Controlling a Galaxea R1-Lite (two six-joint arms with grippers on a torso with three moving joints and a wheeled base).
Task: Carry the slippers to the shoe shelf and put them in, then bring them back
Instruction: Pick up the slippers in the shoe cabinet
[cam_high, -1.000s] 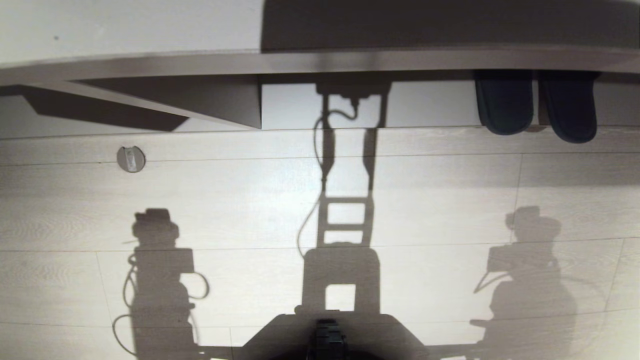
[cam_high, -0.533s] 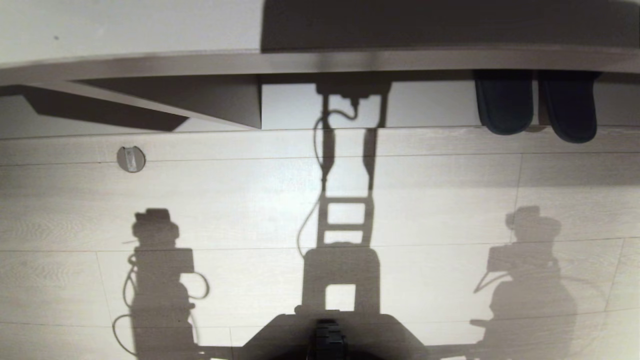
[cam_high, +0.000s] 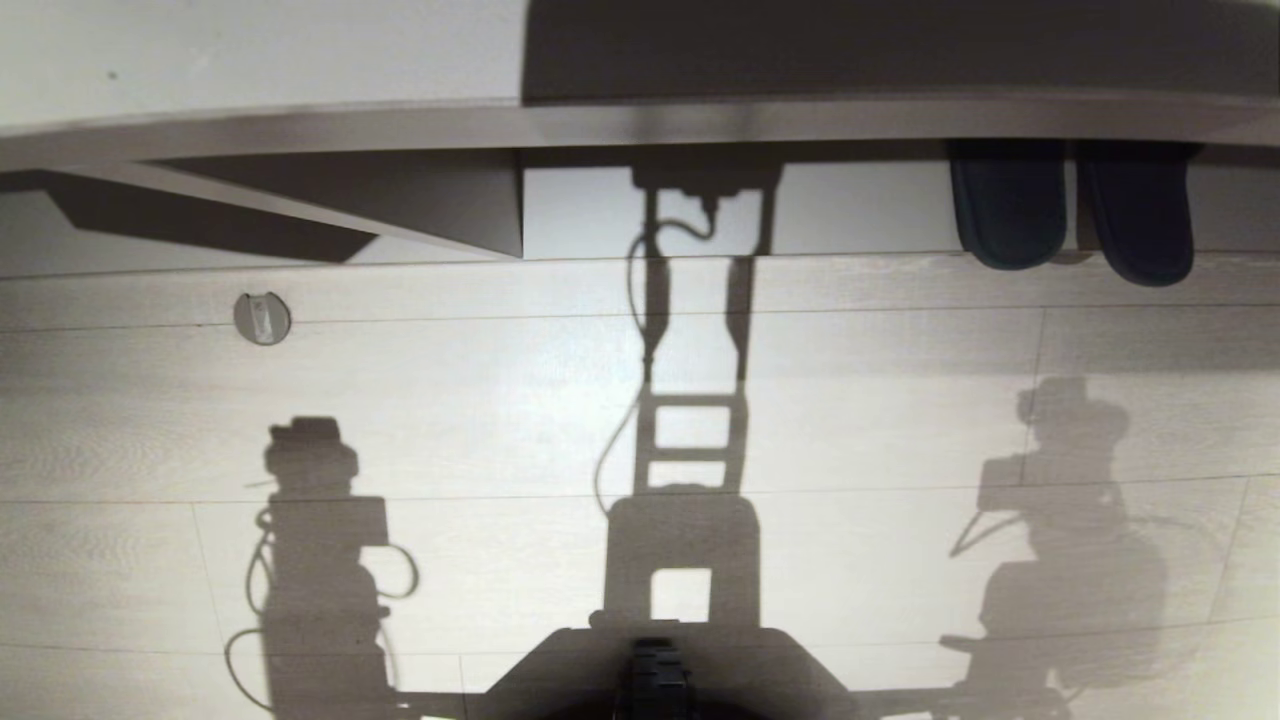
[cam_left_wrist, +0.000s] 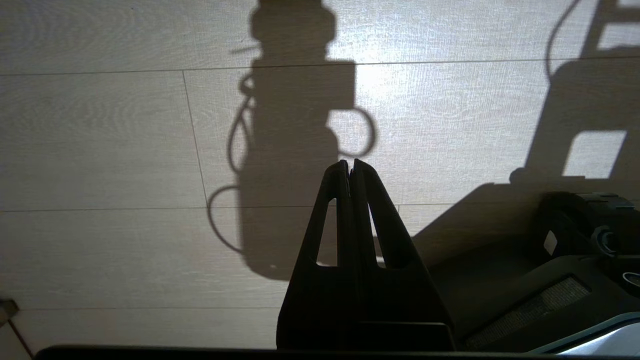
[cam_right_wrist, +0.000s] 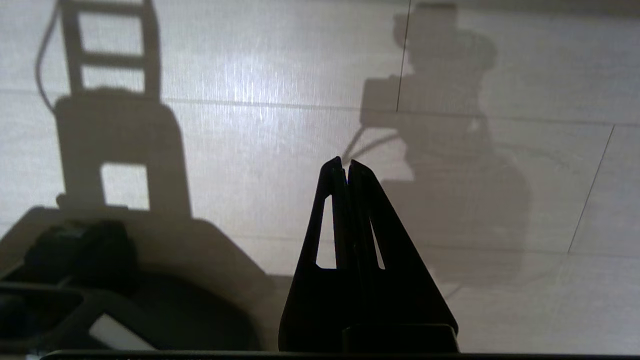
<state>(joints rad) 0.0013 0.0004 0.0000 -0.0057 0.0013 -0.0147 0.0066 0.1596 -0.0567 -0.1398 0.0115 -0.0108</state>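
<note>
The slippers, a dark pair (cam_high: 1010, 205) (cam_high: 1140, 215), stand side by side at the right end of the shoe shelf (cam_high: 400, 125), toes poking out over its raised floor board. A vertical divider (cam_high: 500, 205) splits the shelf left of centre. Neither gripper shows in the head view, only the arms' shadows on the floor. My left gripper (cam_left_wrist: 350, 162) hangs over bare floor, shut and empty. My right gripper (cam_right_wrist: 345, 161) is likewise shut on nothing above the floor, well short of the slippers.
Pale wood-plank floor (cam_high: 900, 420) spreads between me and the shelf. A small round metal fitting (cam_high: 262, 318) sits in the floor at the left. My dark base (cam_high: 660, 670) fills the near edge and shows in both wrist views (cam_left_wrist: 550, 280) (cam_right_wrist: 75, 280).
The right arm's shadow on the floor has shifted a little toward the shelf; the right arm has started to move. The left arm, slippers and camera have stayed still.
</note>
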